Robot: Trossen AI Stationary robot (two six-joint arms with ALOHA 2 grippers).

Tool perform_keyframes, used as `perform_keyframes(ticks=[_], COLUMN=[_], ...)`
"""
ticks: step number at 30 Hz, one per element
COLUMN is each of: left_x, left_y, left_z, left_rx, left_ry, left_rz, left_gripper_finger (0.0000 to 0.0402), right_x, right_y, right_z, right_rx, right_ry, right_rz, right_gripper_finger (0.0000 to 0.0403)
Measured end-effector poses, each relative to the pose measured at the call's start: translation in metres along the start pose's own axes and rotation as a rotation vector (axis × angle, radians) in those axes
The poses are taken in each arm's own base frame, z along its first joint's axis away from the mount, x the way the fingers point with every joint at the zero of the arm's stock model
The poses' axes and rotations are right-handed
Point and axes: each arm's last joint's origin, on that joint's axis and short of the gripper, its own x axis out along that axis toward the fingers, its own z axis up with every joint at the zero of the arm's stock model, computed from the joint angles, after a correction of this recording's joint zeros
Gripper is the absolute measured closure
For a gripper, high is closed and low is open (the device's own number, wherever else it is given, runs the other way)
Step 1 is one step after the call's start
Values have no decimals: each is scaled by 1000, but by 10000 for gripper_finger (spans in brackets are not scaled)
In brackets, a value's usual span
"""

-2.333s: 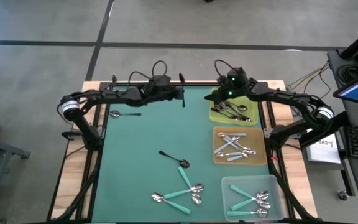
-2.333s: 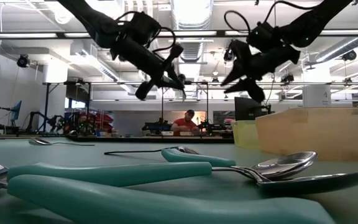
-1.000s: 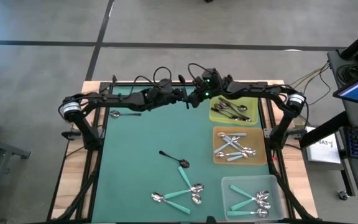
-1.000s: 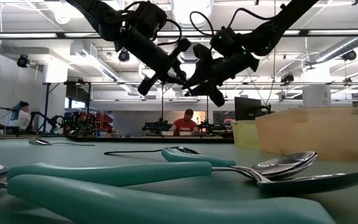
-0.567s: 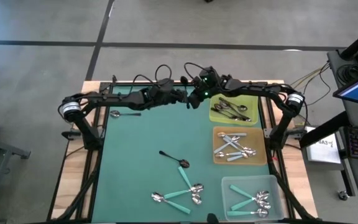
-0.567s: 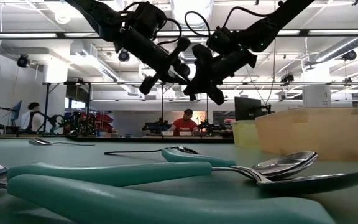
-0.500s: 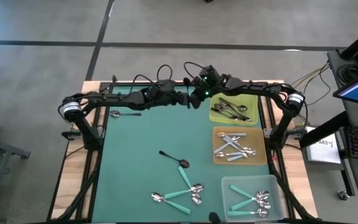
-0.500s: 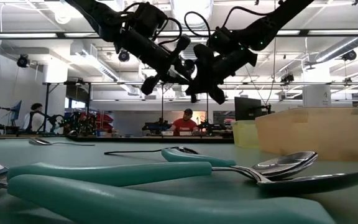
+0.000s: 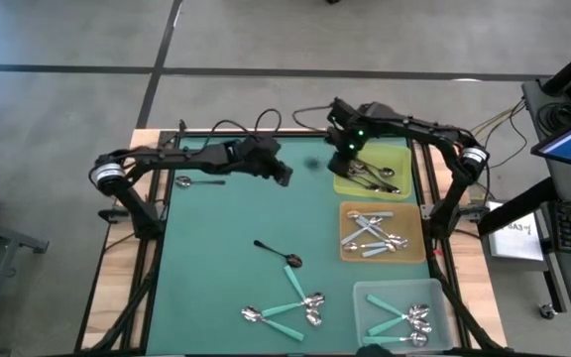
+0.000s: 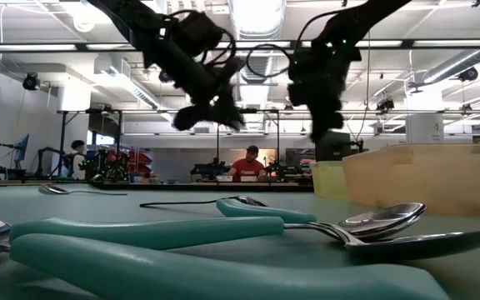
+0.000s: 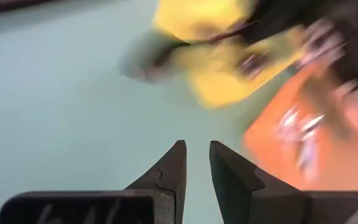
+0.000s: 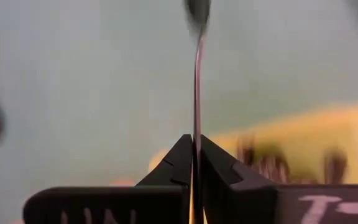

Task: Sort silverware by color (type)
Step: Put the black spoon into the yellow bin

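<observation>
My right gripper (image 12: pixel 196 142) is shut on a dark-handled spoon (image 12: pixel 197 68) and hangs over the table's far part, at the left edge of the yellow tray (image 9: pixel 397 159). In the high view that gripper (image 9: pixel 343 159) slants down. My left gripper (image 9: pixel 282 177) is a little to its left, above the green mat. Its fingers (image 11: pixel 196 163) stand slightly apart with nothing between them. A dark spoon (image 9: pixel 278 252) and some teal-handled spoons (image 9: pixel 290 303) lie flat on the mat. One more spoon (image 9: pixel 196 181) lies at the far left. My right gripper pinches the spoon's thin dark handle (image 12: pixel 197 127) between its two fingers. The handle runs along the fingers and sticks out past their tips, with the bowl (image 12: pixel 197 11) at the far end. The fingers slant downward, and the spoon is lifted clear of the table.
Down the right side stand the yellow tray with dark spoons, an orange tray (image 9: pixel 348 238) with light-blue spoons and a clear tray (image 9: pixel 365 297) with teal spoons. A person (image 10: pixel 244 165) sits in the room beyond the table. The mat's near left corner is bare.
The two grippers met above the far middle of the table with the dark spoon between them. The spoon has gone from my left gripper to my right. My right gripper has swung toward the yellow tray and tipped downward with it. My left gripper has drawn back toward the near edge.
</observation>
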Motion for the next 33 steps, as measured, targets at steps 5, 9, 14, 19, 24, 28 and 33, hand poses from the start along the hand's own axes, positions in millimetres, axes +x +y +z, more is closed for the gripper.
perform_keyframes(ticks=[5,9,14,19,24,28,33], left_x=[-13,-28,-40,-41,-41,-41,-42], left_y=[25,37,43,45,46,46,47], left_z=[-15,-27,-32,-36,-37,-37,-38], left_rx=[53,104,139,138,138,138,141], left_ry=[206,314,348,351,353,354,367], left_rz=[236,464,559,560,563,564,571], left_gripper_finger=[347,347,347,347,347,347,347], right_x=[3,5,-1,-2,7,18,43], right_y=[4,3,1,0,-1,1,-3], right_z=[-20,-29,-29,-24,-6,7,12], right_rx=[-2,-4,0,-9,35,71,91], right_ry=[177,215,199,151,-14,-108,-80], right_rz=[9,-69,-121,-128,-33,130,140], right_gripper_finger=[395,395,395,394,394,382,341])
